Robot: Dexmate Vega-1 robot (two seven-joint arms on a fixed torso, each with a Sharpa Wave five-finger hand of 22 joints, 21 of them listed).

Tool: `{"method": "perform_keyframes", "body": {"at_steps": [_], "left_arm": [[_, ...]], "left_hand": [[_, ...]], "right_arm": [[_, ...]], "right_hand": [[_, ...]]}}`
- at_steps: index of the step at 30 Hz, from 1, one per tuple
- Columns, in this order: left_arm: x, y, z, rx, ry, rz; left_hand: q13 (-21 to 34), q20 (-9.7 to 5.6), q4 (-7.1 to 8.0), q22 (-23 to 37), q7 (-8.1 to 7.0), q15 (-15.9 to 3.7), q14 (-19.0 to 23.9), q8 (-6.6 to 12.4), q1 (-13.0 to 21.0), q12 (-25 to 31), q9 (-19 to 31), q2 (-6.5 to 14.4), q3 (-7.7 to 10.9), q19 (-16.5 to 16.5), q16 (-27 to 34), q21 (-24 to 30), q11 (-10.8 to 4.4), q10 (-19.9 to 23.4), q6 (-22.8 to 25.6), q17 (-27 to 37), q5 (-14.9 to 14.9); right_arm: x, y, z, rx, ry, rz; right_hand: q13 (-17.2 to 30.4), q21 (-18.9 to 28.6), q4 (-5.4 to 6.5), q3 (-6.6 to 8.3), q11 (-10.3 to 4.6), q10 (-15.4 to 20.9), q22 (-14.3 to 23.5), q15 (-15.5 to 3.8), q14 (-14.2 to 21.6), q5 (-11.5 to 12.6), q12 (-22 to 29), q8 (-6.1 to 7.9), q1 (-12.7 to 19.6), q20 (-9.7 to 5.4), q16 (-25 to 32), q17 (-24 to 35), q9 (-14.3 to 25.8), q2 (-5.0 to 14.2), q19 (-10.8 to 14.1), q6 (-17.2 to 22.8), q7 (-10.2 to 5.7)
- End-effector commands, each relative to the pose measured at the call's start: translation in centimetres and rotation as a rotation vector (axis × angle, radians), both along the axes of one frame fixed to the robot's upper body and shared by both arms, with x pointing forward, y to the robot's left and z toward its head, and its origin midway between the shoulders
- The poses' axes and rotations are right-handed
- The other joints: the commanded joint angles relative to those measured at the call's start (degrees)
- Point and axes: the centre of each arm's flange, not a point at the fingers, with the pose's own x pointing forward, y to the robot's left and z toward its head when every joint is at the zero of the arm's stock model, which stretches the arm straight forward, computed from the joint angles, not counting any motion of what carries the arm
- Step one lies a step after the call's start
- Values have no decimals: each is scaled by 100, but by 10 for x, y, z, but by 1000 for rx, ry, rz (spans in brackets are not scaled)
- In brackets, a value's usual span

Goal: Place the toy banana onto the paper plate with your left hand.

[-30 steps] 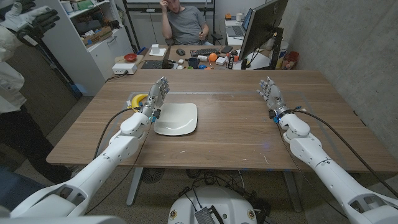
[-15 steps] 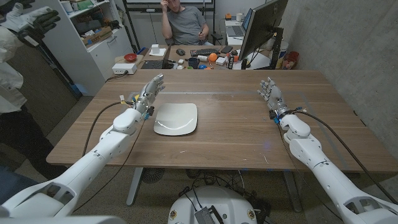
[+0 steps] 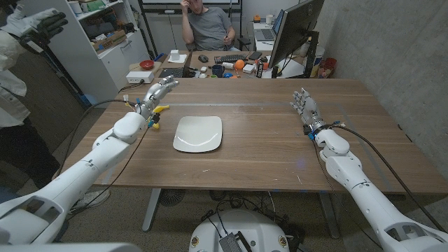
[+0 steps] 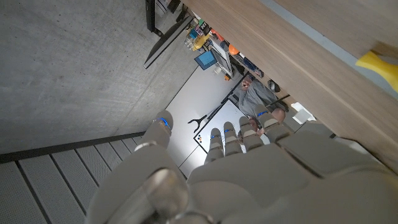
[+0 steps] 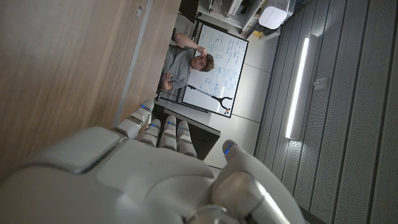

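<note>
Beyond my wooden desk (image 3: 252,150) a person (image 3: 208,26) sits at a cluttered table (image 3: 210,68); monitor (image 3: 294,31) right, white shelving (image 3: 105,35) left, concrete wall (image 3: 392,49).

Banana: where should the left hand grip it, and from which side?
Grip the banana across its middle, coming down from above. It lies flat on the table, left of the plate, partly hidden behind the left wrist, with the open hand reaching past it, so the hand must move back over it first.

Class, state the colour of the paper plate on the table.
White; the paper plate shows best in the head view.
</note>
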Motion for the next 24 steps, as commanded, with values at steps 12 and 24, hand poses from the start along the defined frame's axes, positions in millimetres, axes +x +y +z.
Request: {"method": "perform_keyframes", "body": {"at_steps": [12,24], "left_arm": [[-35,27,57,300,-83,87],[-49,34,101,648,-73,100]], "left_hand": [[10,-23,-84,14,8,24,68,-10,255,-10,16,-61,9,37,-38,-52,-61,46,3,12,-1],[14,-144,-103,10,-29,-55,37,-95,659,-86,16,-36,44,58,-96,-127,-163,5,-157,11,15]], "right_arm": [[0,2,-9,24,-8,-3],[-7,0,-14,44,-14,-24]], "right_hand": [[25,12,12,-17,18,48,29,11,-56,30,34,34,-38,-127,17,9,18,275,-21,72,1],[25,12,9,-21,7,43,29,11,-58,32,32,33,-37,-131,14,7,17,277,-25,73,1]]}}
